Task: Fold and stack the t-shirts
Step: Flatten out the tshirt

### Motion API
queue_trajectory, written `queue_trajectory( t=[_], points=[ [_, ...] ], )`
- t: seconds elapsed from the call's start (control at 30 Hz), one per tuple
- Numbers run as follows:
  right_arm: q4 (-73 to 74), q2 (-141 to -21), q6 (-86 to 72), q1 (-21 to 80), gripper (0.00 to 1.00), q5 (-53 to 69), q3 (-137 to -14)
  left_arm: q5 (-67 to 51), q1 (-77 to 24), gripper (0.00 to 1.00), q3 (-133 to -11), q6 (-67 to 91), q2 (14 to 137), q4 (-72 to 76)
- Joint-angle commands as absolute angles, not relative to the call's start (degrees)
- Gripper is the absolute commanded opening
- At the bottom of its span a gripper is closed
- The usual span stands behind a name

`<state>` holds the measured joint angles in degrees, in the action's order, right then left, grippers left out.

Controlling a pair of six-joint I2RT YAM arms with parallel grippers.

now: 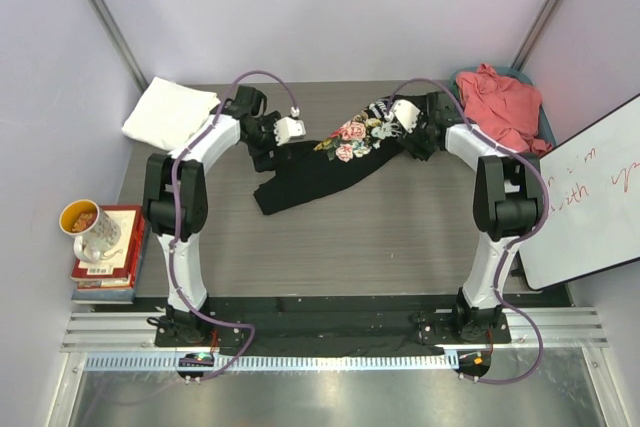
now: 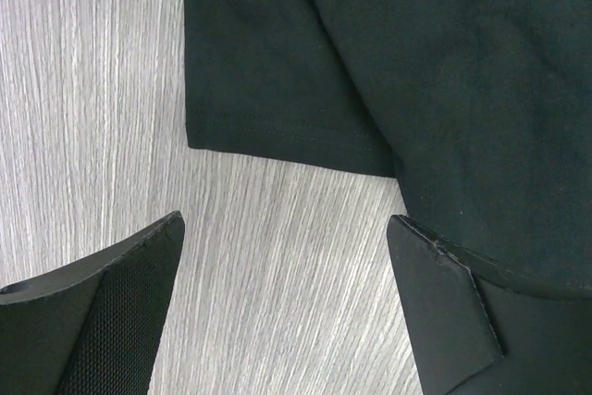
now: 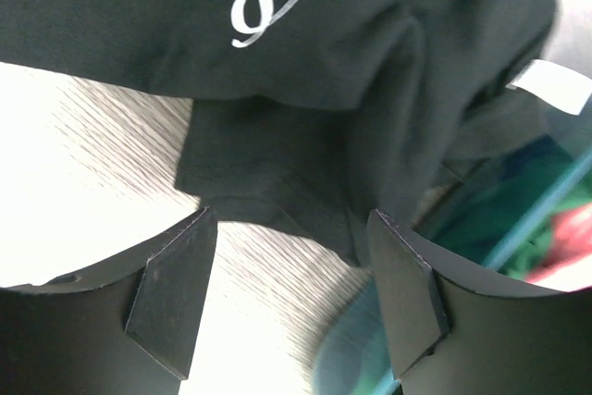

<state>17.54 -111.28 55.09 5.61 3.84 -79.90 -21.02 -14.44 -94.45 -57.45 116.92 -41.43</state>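
Black tee [image 1: 310,172] lies crumpled across the far middle of the table [image 1: 380,247], rose print up. Left gripper [image 2: 287,228] gapes wide over bare tabletop just short of a sleeve hem, one finger over the cloth's edge, nothing held. Right gripper [image 3: 291,219] has its fingers apart, with a bunched fold of the same tee just ahead of the tips, not pinched. White tee [image 1: 170,112] sits at the far-left corner. Coral tee [image 1: 500,102] is heaped at the far right.
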Motion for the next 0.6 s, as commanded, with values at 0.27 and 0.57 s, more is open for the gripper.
queue_trajectory(
  t=[0.27,0.57],
  points=[
    [18.02,-114.78,53.96,6.59,0.73,7.65,-80.42,-20.39,-14.68,0.89,-93.87,-57.48,112.85,-41.92],
    [17.75,-118.48,51.77,7.21,0.58,6.77,-82.79,-19.78,-14.68,0.89,-94.39,-56.87,113.11,-41.92]
  ],
)
